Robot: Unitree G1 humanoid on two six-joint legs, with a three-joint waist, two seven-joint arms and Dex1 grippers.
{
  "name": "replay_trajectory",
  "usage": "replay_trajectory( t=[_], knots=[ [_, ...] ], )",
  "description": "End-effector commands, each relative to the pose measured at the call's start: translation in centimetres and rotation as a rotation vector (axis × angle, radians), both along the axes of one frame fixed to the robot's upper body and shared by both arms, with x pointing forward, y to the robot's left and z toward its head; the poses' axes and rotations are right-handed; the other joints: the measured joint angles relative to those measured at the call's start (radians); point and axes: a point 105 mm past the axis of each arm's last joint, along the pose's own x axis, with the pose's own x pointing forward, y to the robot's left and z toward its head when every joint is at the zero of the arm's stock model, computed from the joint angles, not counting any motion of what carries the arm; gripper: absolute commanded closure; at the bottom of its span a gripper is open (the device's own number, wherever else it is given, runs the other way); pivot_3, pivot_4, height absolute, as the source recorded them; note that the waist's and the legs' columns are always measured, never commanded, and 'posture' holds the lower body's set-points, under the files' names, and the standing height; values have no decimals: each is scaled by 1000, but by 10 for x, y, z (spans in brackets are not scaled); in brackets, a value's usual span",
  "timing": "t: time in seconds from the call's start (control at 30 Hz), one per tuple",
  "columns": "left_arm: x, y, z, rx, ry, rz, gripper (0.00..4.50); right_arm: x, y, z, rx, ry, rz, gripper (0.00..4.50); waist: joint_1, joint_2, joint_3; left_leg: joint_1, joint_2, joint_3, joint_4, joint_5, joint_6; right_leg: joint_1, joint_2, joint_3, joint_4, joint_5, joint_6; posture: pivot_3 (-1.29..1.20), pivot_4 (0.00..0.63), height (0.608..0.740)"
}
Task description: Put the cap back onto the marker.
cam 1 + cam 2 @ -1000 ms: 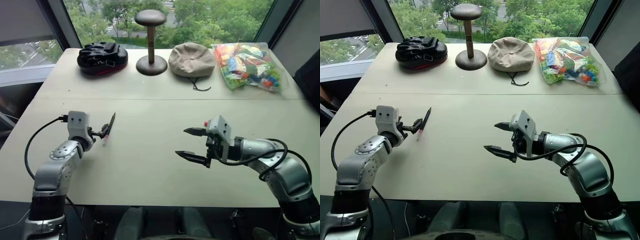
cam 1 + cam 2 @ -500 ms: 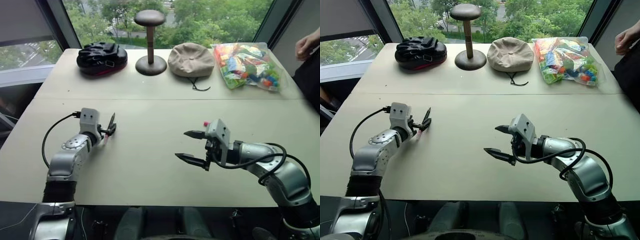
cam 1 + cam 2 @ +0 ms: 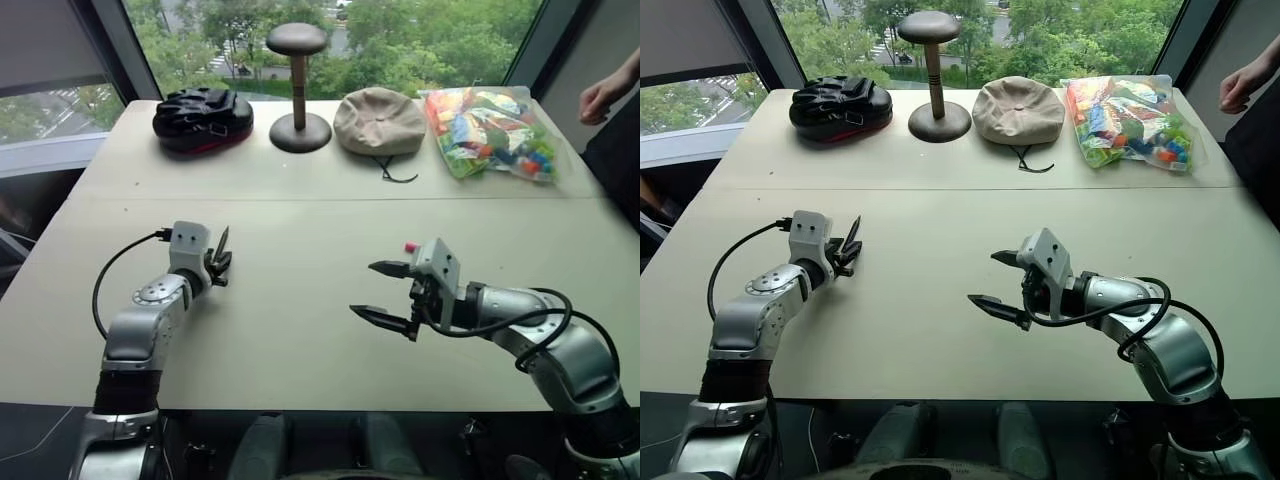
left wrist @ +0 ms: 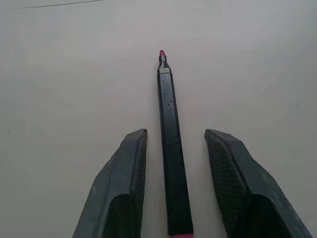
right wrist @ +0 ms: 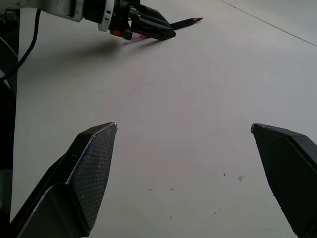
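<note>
Left tool [image 4: 174, 148] straddles the marker [image 4: 171, 144], fingers not touching; right tool [image 3: 384, 292] wide; no readable writing.

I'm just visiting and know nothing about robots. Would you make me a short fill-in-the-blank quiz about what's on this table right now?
1. The marker lies between the fingers of the robot's ____ gripper.
2. The marker's uncapped tip is ____ in colour.
3. The right gripper has its fingers spread ____ with nothing between them.
4. The beige hat sits between the wooden stand and the bag of ____ toy pieces.

Missing words: left; red; open; multicoloured
</note>
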Motion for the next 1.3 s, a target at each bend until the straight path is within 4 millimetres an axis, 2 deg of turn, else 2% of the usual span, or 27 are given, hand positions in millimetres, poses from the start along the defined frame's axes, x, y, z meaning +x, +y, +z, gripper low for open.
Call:
replay_trajectory(
  t=[0.03, 0.27, 0.4, 0.5, 0.6, 0.7, 0.9, 1.13, 1.3],
  knots=[
    [-1, 6, -6, 8, 25, 36, 4336, -5, 6, 10, 18, -50, 23, 0, 0, 0, 0, 0, 0, 0, 0, 0, 0, 0, 0, 0, 0, 0, 0, 0, 150, 740],
    [-1, 14, -5, -4, 19, 57, 4430, -3, 4, 10, 15, -48, 8, 0, -1, 0, 0, 0, 0, 0, 0, 0, 0, 0, 0, 0, 0, 0, 0, 0, 150, 740],
    [3, 12, 20, -3, -99, -27, 4430, 2, 0, 10, 6, -62, -21, 0, -3, -1, 0, 0, 0, 0, 0, 0, 0, 0, 0, 0, 0, 0, 0, 0, 150, 740],
    [4, 6, 54, 30, -213, -219, 4430, 19, -15, 15, -26, -113, -93, 0, -4, -4, 2, -1, 0, 0, -1, 1, -1, -2, 0, 0, 0, 0, 0, 0, 150, 740],
    [-11, -9, 88, 26, -270, -502, 4430, 42, -39, 21, -75, -173, -174, 0, -3, -4, 3, -2, 0, 0, -1, 1, -2, -2, 0, 0, 0, 0, 0, 0, 150, 740],
    [-28, -18, 103, 15, -261, -722, 4430, 61, -55, 26, -95, -220, -214, 0, -2, -4, 3, -1, 0, 1, -2, 1, -2, -2, -1, 0, -2, 0, -1, 0, 150, 740],
    [-56, -26, 107, 60, -123, -1030, 4430, 96, -77, 7, -171, -233, -193, 0, -20, -4, 4, -2, 0, 2, -5, 1, -2, -3, -1, 0, -2, 0, -1, 0, 150, 740],
    [-65, -30, 120, 46, -55, -1164, 4430, 120, -85, -15, -217, -187, -138, 0, -30, -3, 6, -1, 1, 4, -4, 1, -2, -3, 0, 1, 0, 0, -1, 0, 150, 740],
    [-76, -26, 118, 68, 48, -1218, 4430, 125, -87, -27, -245, -143, -97, 0, -44, -2, 6, -1, 1, 3, -5, 1, -2, -3, 0, 1, 0, 0, -1, 0, 150, 740]
  ],
)
